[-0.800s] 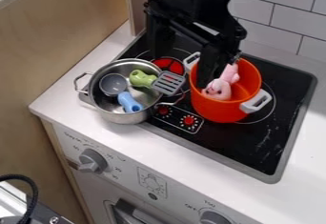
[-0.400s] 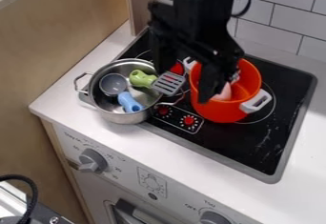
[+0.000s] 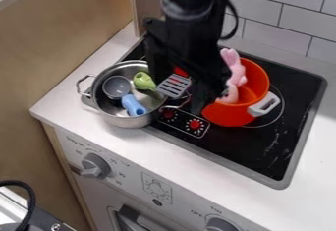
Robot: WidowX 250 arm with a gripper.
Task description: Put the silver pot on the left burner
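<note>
Here, pincer (image 3: 179, 95) near silver pot (image 3: 125, 120), fingers apart

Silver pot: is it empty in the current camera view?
No, the silver pot has a blue-handled ladle inside it and a green-handled spatula whose slotted head reaches over the rim.

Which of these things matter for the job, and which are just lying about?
For the job:
- silver pot
- left burner, partly hidden
- green-handled slotted turner in the silver pot

Just there:
- blue-handled ladle in the silver pot
- orange pot
- pink toy in the orange pot
</note>
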